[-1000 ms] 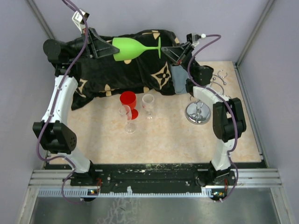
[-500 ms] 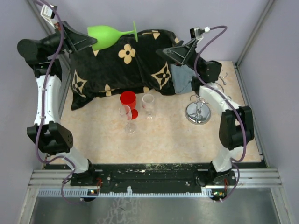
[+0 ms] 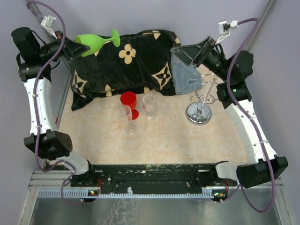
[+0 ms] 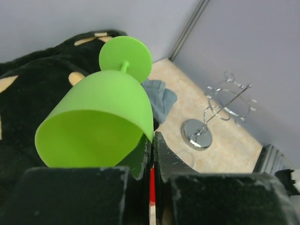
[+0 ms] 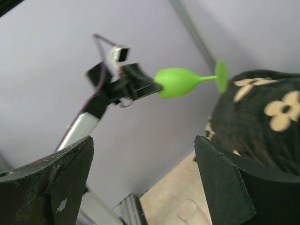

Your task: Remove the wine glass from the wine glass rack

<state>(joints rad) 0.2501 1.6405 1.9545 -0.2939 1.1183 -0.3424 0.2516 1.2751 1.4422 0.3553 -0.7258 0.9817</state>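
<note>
A green wine glass (image 3: 93, 42) lies on its side in the air at the back left, foot pointing right, over the edge of a black patterned cloth (image 3: 131, 65). My left gripper (image 3: 78, 48) is shut on the rim of its bowl (image 4: 101, 122), the two fingers (image 4: 161, 150) pinching the wall. The wine glass rack (image 3: 200, 101), shiny wire on a round mirror base (image 4: 197, 134), stands on the table at the right with its loop arms empty. My right gripper (image 3: 182, 56) hangs open above the cloth's right end, nothing between its fingers (image 5: 220, 183), facing the glass (image 5: 180, 82) from well apart.
A red glass (image 3: 128, 101) and two clear glasses (image 3: 148, 104) (image 3: 126, 117) stand mid-table. A grey-blue rag (image 3: 185, 77) lies beside the rack. Purple walls close in the back and sides, close behind the left gripper.
My left arm has swung left and back with the green glass. The right gripper has let go of the glass's foot, opened wide and drawn back to the right.
</note>
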